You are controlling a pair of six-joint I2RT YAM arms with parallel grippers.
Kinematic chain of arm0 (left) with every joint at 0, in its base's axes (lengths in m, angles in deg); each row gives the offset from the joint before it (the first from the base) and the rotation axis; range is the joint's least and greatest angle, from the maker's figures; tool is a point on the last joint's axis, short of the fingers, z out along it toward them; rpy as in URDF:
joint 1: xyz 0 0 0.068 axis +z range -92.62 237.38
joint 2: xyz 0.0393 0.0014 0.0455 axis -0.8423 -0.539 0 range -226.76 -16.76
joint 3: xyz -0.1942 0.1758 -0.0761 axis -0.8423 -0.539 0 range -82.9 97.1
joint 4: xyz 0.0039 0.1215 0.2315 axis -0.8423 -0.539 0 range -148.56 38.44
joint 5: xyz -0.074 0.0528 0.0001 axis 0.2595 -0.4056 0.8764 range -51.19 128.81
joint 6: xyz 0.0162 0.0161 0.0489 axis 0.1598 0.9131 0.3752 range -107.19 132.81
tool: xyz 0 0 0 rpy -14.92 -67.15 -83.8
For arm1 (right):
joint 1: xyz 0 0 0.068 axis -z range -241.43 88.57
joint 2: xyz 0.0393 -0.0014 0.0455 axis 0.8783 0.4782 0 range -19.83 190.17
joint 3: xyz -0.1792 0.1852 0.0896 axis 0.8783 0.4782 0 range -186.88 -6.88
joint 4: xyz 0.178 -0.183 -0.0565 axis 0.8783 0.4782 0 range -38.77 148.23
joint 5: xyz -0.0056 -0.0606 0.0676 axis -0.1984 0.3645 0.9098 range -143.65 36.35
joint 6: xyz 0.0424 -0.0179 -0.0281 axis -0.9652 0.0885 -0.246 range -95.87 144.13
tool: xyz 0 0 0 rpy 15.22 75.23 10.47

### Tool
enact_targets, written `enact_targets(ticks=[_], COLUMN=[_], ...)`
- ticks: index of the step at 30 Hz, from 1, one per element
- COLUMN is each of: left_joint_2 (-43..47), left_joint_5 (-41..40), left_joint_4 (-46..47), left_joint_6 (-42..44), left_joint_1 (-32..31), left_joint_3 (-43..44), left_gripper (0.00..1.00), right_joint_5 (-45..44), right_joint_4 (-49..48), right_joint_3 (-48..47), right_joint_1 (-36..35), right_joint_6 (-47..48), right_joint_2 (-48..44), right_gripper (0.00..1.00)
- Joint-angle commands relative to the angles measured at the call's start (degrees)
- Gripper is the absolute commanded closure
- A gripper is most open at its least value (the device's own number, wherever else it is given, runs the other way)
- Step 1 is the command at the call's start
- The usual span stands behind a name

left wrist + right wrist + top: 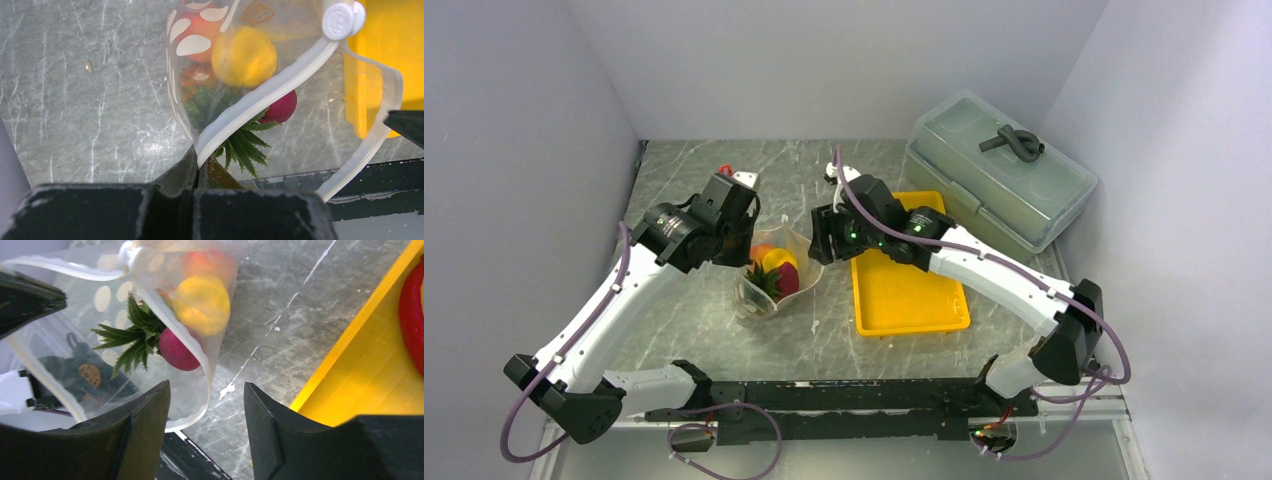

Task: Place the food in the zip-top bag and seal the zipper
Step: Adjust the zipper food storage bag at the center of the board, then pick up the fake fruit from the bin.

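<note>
The zip-top bag (pixel 769 290) stands on the table between my two grippers with its mouth open. Inside it are a yellow lemon (pixel 244 56), an orange round fruit (pixel 200 27), the pineapple's green crown (pixel 242 142) and a dark red round piece (pixel 281 107). My left gripper (pixel 200 159) is shut on the whitish zipper (pixel 265 92) at the bag's left corner. A white slider (pixel 342 20) sits at the strip's far end. My right gripper (pixel 205 407) is open beside the bag's right rim, which curves just in front of its left finger. A red chili pepper (pixel 412 310) lies in the yellow tray (pixel 370 375).
The yellow tray (pixel 909 295) lies right of the bag, partly under my right arm. A big grey-green lidded box (pixel 999 170) stands at the back right. A black rail (pixel 854 395) runs along the near table edge. Walls close in left, back and right.
</note>
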Motion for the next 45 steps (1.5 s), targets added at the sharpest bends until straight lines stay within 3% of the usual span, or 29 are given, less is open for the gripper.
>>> enact_targets(ticks=[1, 9, 22, 45], left_joint_2=[1.21, 1.13, 1.47, 2.79], left_joint_5=[0.64, 0.56, 0.5, -1.29], left_joint_4=[1.48, 1.4, 0.92, -0.48], left_joint_6=[0.14, 0.14, 0.14, 0.12], left_joint_1=[0.22, 0.24, 0.23, 0.22], left_joint_3=[-0.39, 0.39, 0.37, 0.2], left_gripper=[1.0, 1.0, 1.0, 1.0], right_joint_5=[-1.35, -7.49, -5.13, -7.36], right_joint_4=[-0.35, 4.13, 4.36, 0.54], right_joint_3=[-2.2, -2.11, 5.93, 2.45], right_joint_1=[0.26, 3.17, 15.15, 19.34], right_joint_6=[2.05, 5.79, 9.76, 13.21], right_joint_2=[-4.89, -9.51, -13.43, 9.49], right_gripper=[0.38, 0.36, 0.36, 0.39])
